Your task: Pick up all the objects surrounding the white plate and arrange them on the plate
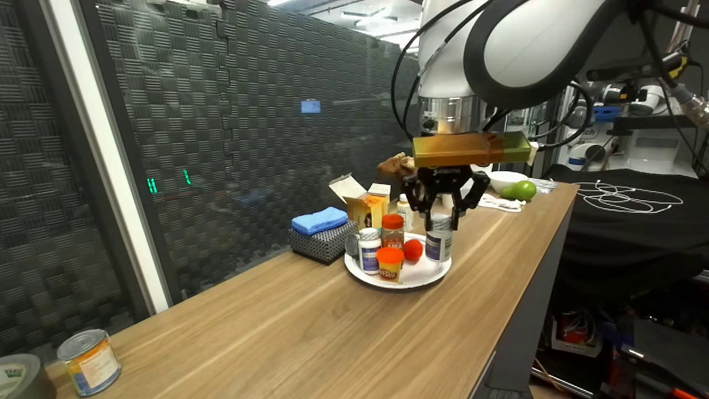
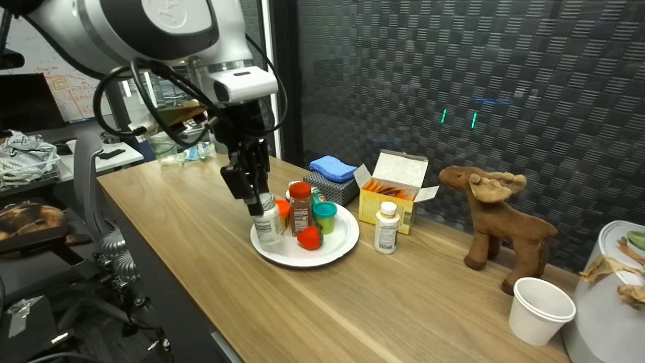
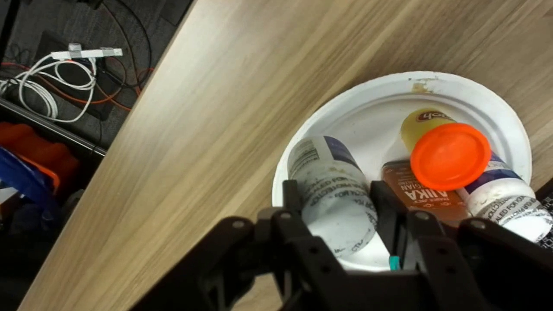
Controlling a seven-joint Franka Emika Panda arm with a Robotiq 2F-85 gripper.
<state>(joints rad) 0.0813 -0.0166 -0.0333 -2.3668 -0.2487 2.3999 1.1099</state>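
The white plate (image 1: 407, 284) lies on the wooden table; its rim also shows in the wrist view (image 3: 367, 88). My gripper (image 2: 254, 209) is shut on the cap of a white bottle (image 2: 269, 227), slightly tilted over the plate's edge area; whether its base touches the plate is unclear. In the wrist view the fingers (image 3: 335, 196) flank the cap. On the plate stand a red-lidded spice jar (image 1: 392, 230), a purple-labelled white bottle (image 1: 370, 255), an orange-lidded Play-Doh tub (image 1: 389, 266), a teal-lidded tub (image 2: 325, 217) and a red strawberry-like object (image 2: 310, 237). Another white bottle (image 2: 386, 234) stands off the plate.
An open yellow box (image 2: 385, 196), a blue cloth on a dark patterned box (image 1: 325, 244) and a brown plush moose (image 2: 504, 227) stand along the wall. White cups (image 2: 539, 312) stand near the moose. A can (image 1: 90, 363) and tape roll (image 1: 22, 377) are at the near left end in exterior view 1.
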